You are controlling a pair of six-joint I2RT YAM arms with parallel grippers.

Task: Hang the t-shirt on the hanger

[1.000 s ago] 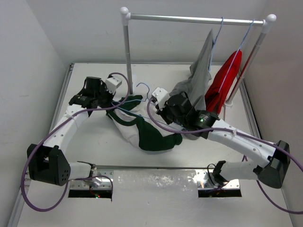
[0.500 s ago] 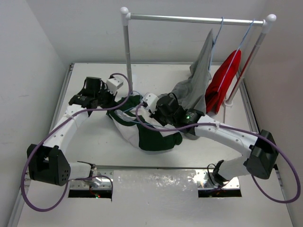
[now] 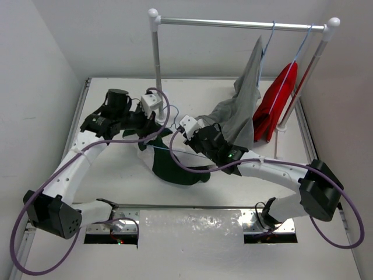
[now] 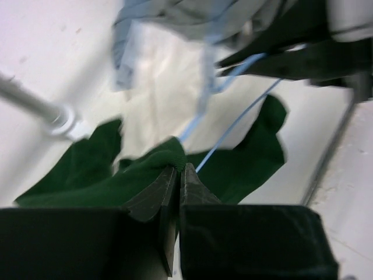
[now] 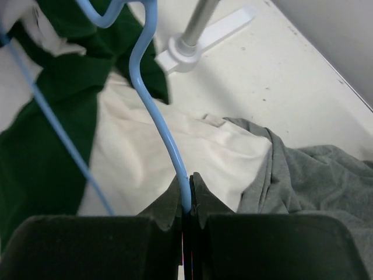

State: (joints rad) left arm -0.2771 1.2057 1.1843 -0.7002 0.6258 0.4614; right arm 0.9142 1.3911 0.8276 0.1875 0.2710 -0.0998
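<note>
The t-shirt [image 3: 175, 166], dark green with white panels, lies bunched on the table between the arms. My left gripper [image 3: 148, 129] is shut on its green ribbed edge [image 4: 169, 154] and holds that edge lifted. My right gripper [image 3: 187, 139] is shut on the wire of the light-blue hanger [image 5: 157, 116], just below its curved hook. The hanger's thin bar [image 3: 175, 150] runs across the t-shirt. In the left wrist view the hanger [image 4: 233, 137] passes just past my fingertips. In the right wrist view the t-shirt's white panel [image 5: 151, 151] lies under the hanger.
A clothes rack [image 3: 157, 70] stands at the back; its left foot [image 5: 198, 41] is close ahead of my right gripper. A grey garment [image 3: 247, 87] and a red garment [image 3: 277, 102] hang on it at the right. The grey one drapes onto the table [image 5: 309, 181] beside my right gripper.
My left gripper has moved right toward the rack pole, pulling the t-shirt's edge up. My right gripper has carried the hanger left over the t-shirt. The t-shirt is more bunched.
</note>
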